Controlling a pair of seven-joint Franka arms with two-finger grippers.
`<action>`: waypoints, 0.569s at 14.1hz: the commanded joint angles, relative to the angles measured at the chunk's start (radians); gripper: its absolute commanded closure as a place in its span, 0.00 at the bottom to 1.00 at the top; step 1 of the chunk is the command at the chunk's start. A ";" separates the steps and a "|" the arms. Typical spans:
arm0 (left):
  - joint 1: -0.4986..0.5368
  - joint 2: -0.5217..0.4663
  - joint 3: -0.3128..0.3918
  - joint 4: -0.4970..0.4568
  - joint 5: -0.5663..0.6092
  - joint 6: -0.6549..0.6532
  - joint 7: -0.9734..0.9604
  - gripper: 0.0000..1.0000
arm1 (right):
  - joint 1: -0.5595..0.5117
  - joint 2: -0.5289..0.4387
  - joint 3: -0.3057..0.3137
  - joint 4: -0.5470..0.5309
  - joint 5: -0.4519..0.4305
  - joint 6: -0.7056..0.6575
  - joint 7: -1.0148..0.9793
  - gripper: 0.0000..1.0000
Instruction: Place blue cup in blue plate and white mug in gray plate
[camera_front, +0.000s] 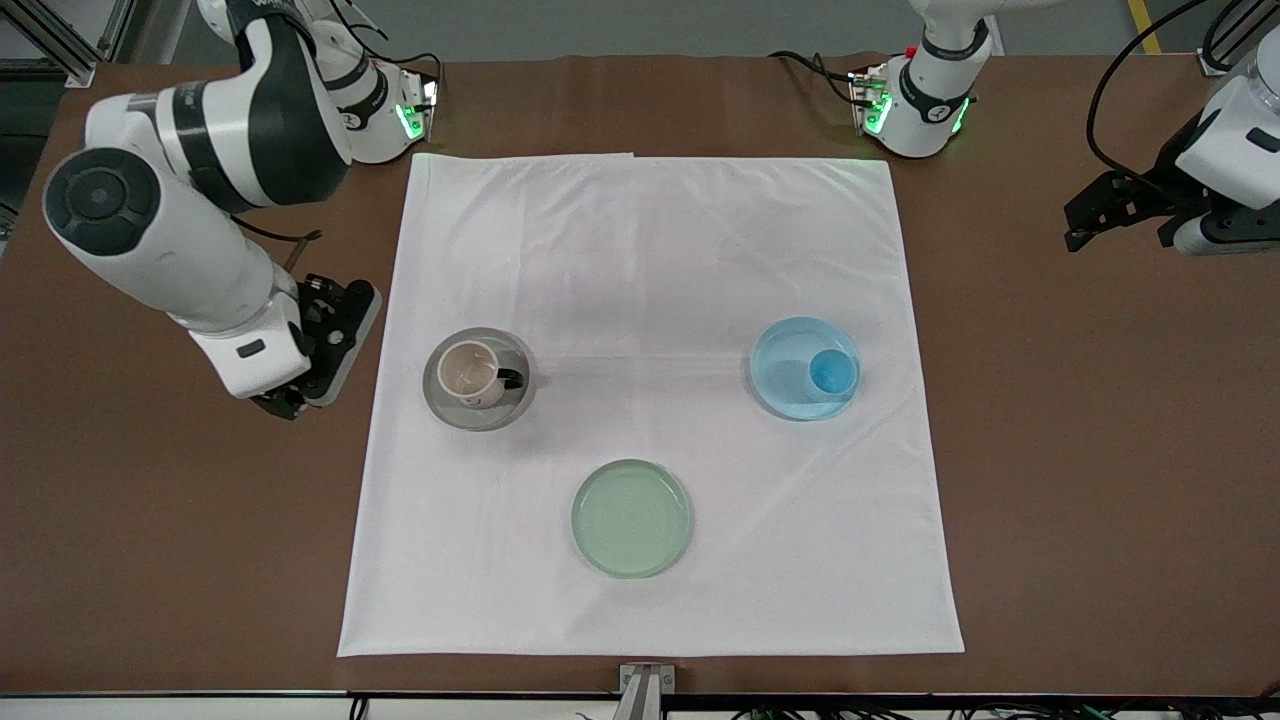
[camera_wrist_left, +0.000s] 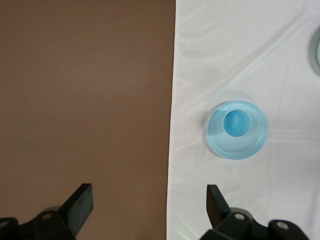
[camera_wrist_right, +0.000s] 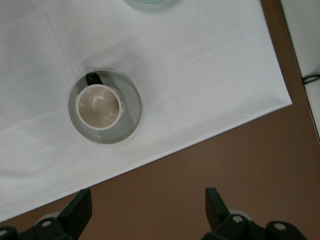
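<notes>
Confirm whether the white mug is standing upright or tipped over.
Upright: the white mug stands in the gray plate, its round rim open toward the wrist camera.

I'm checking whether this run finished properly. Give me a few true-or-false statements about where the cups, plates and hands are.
1. The blue cup stands in the blue plate. True.
2. The white mug lies tipped over on the cloth. False: it stands upright in the gray plate.
3. The green plate holds a cup. False: nothing is in it.
4. The left hand is open, holding nothing. True.
5. The right hand grips the mug. False: it is open, off the white cloth.
</notes>
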 joint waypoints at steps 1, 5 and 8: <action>0.002 -0.017 0.000 -0.007 -0.020 0.002 0.007 0.00 | 0.007 -0.071 -0.019 -0.019 -0.020 -0.013 0.354 0.00; 0.002 -0.022 -0.004 -0.007 -0.020 0.000 0.008 0.00 | 0.000 -0.126 -0.077 -0.028 -0.018 -0.014 0.899 0.00; 0.002 -0.022 -0.004 0.008 -0.022 0.000 0.005 0.00 | 0.000 -0.163 -0.105 -0.027 -0.020 -0.019 1.237 0.00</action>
